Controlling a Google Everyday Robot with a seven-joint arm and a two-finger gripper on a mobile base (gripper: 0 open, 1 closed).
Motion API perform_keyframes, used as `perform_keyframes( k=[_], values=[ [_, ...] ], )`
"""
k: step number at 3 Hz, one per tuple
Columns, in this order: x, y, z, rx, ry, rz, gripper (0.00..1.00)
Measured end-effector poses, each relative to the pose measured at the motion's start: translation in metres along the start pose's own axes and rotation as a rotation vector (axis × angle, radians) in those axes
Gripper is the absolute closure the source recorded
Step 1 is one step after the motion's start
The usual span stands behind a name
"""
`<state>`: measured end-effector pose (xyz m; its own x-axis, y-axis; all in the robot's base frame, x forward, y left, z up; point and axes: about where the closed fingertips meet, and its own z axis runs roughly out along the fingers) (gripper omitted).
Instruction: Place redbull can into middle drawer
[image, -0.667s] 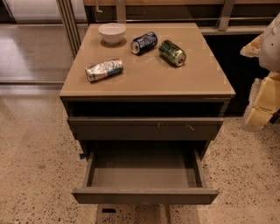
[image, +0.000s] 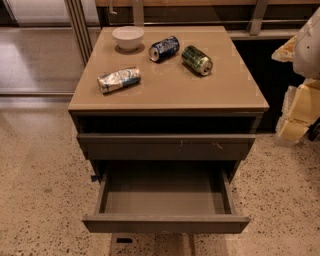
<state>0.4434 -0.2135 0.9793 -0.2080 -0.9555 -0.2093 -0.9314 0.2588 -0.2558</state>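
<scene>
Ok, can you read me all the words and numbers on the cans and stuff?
Nothing here can be read.
redbull can: markings too blurred.
dark blue can: too blurred.
green can: too blurred.
bowl, middle drawer: no writing.
claw, at the right edge beside the cabinet: no writing.

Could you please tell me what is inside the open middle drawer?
The middle drawer shows only its bare floor; its rear is hidden under the scratched drawer front above. The redbull can lies on the cabinet top; the gripper is off at the right edge.
</scene>
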Motion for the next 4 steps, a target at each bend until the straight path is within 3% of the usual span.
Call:
perform_keyframes(
  k=[1, 2, 4],
  values=[
    [-0.029, -0.025, 0.004, -0.004, -0.031, -0.075, 0.00],
    [-0.085, -0.062, 0.018, -0.021, -0.096, -0.187, 0.00],
    [-0.195, -0.107, 0.065, -0.026, -0.186, -0.366, 0.00]
  ],
)
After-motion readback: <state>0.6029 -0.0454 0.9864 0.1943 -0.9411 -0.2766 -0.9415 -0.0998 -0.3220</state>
